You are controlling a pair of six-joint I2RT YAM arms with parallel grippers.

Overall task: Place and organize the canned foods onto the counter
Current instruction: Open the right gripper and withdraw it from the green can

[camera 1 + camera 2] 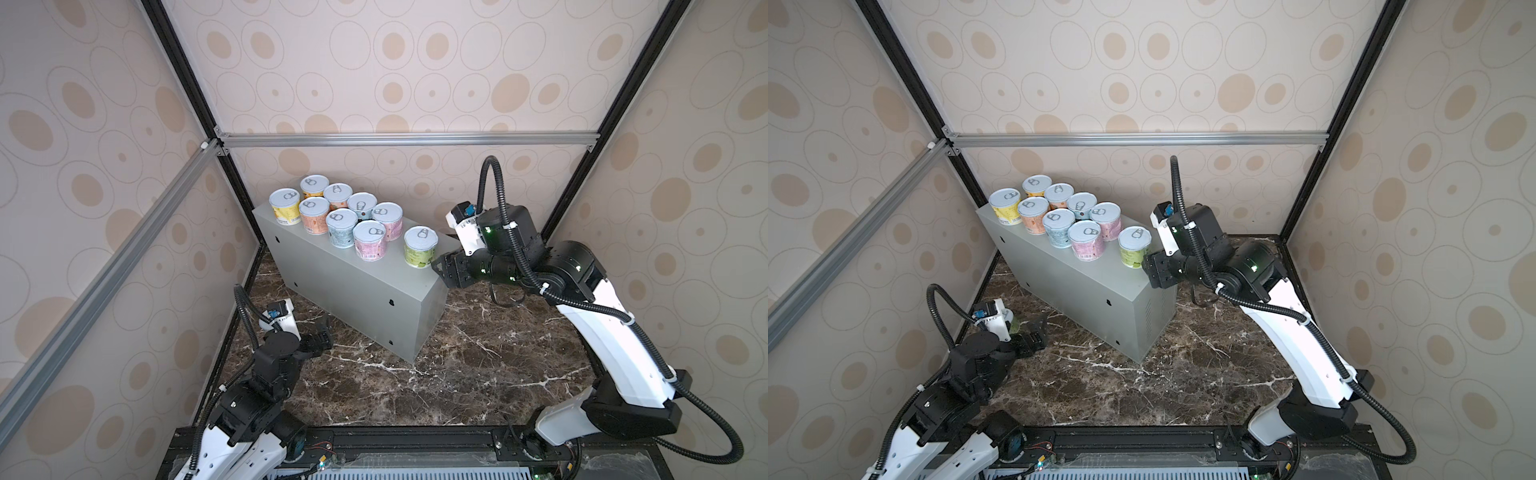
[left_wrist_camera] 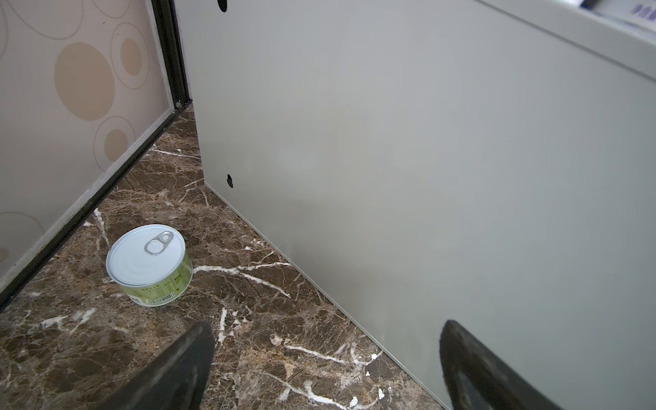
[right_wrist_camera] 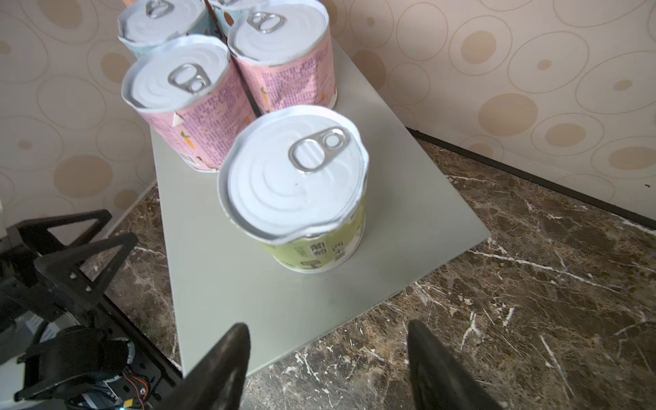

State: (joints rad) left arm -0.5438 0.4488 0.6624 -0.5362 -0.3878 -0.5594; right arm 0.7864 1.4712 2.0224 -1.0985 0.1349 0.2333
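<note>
Nine short round cans (image 1: 341,227), silvery pull-tab lids over pastel paper labels, stand on my smooth grey metal counter (image 1: 353,286). A green can (image 1: 420,248) stands alone near its right end. A low green can (image 2: 151,265) sits on the veined marble floor (image 2: 248,355) by the wall edge. My right gripper (image 3: 326,340) is parted and empty, and my left gripper (image 2: 326,337) is wide.

beige wallpaper walls (image 1: 374,62) with oval pattern; dark brown marble floor (image 1: 478,374), white veins; aluminium frame rail (image 1: 415,139).
</note>
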